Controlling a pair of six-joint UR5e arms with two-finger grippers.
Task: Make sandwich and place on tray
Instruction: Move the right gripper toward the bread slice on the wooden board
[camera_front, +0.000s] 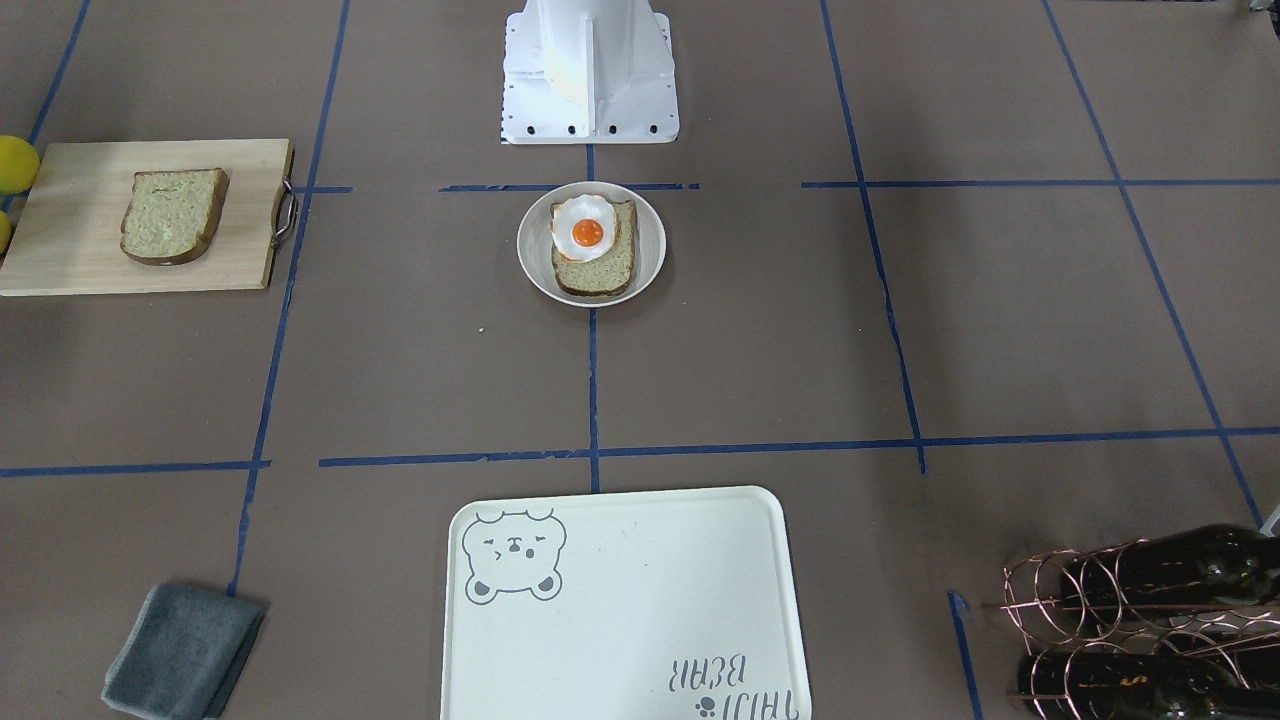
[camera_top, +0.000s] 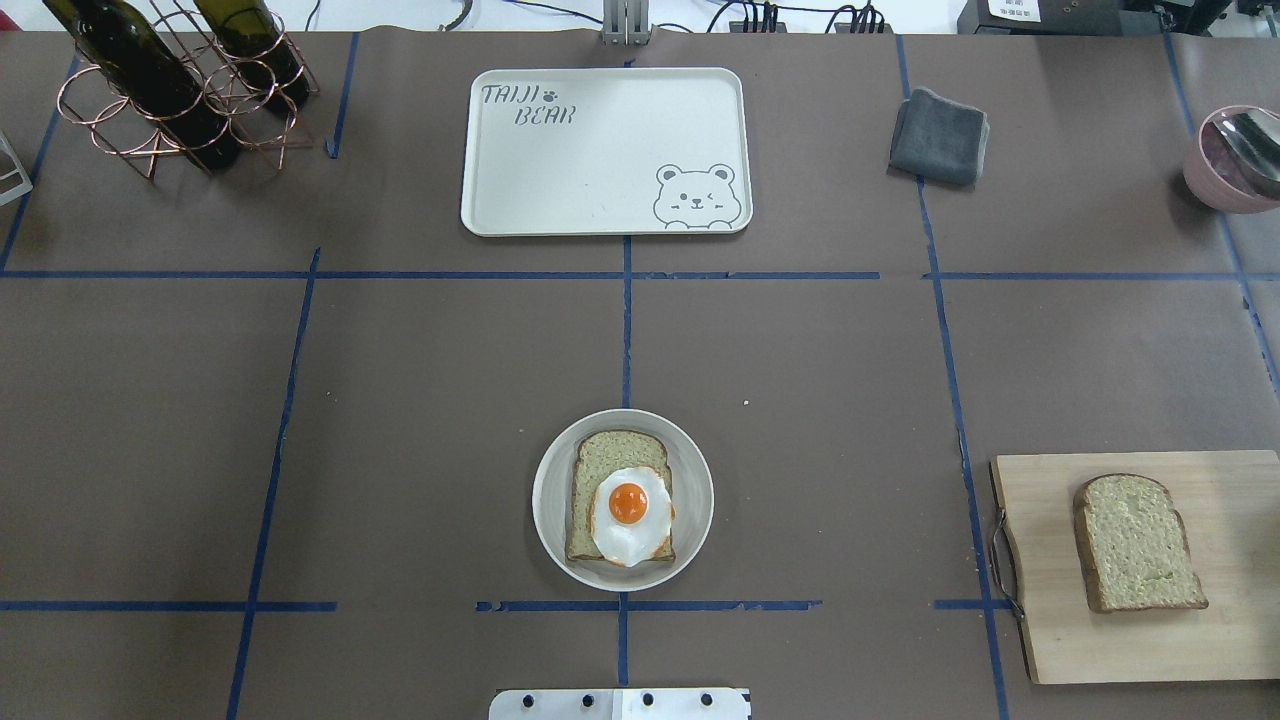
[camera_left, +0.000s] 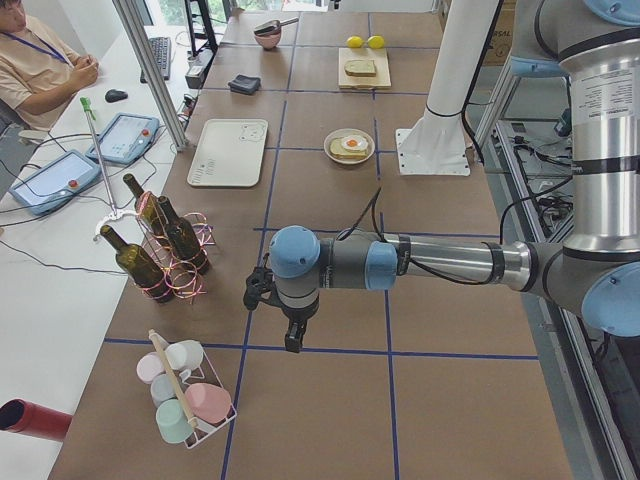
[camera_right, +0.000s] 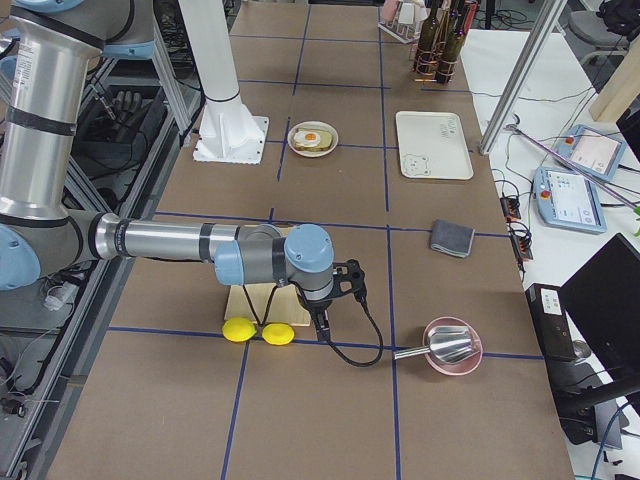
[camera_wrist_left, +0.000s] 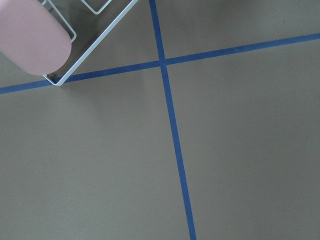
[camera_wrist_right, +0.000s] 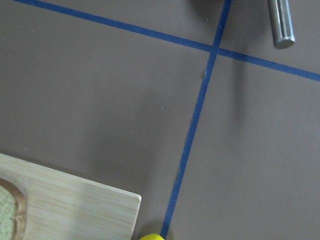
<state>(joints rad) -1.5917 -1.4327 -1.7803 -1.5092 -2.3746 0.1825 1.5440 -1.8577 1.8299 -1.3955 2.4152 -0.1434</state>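
In the overhead view, one slice of bread (camera_top: 617, 452) lies on a small round plate (camera_top: 548, 500) at the lower centre of the frame. The fried egg (camera_top: 630, 515) rests on top of it, shifted toward the slice's lower right corner. The second slice (camera_top: 1137, 541) lies flat on a wooden cutting board (camera_top: 1060, 640) at the lower right, well apart from the plate. The tray (camera_top: 600, 150) sits at the upper centre, with its bear face in the lower right corner, and all three sandwich parts are well apart from it. A folded grey cloth (camera_top: 938, 135) lies to its right.

In the exterior left view, the left tool (camera_left: 291, 340) hangs from the near arm at mid-frame and points down over the bench near a blue tape line. The bottle rack (camera_left: 165, 250) is to its left. I cannot tell whether its fingers are released or clenched.

In the exterior right view, the right tool (camera_right: 321, 328) points down just beside two lemons (camera_right: 256, 332) at the board's edge. Its state cannot be told either. The right wrist view shows a corner of the board at the lower left, plus tape lines.
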